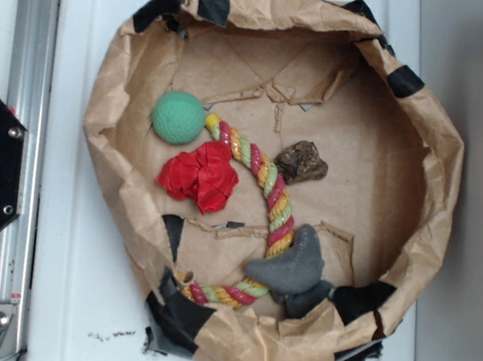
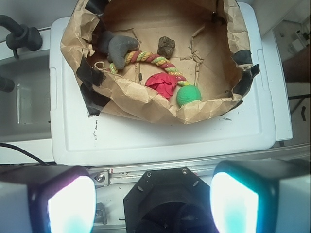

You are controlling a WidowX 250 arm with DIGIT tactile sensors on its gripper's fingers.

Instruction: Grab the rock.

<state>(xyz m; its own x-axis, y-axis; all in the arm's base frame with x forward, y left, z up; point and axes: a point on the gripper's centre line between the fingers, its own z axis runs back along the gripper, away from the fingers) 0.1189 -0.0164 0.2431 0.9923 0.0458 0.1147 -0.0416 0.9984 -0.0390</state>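
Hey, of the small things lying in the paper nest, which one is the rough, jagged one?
The rock: a dark-brown lump with tan flecks, just right of the rope in the exterior view. The green ball is round, the grey piece smooth.

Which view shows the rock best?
The exterior view: the small, jagged dark-brown rock sits unobstructed on the brown paper, right of the striped rope toy, with its tan flecks visible. The wrist view shows it too, but farther off, smaller and less detailed.
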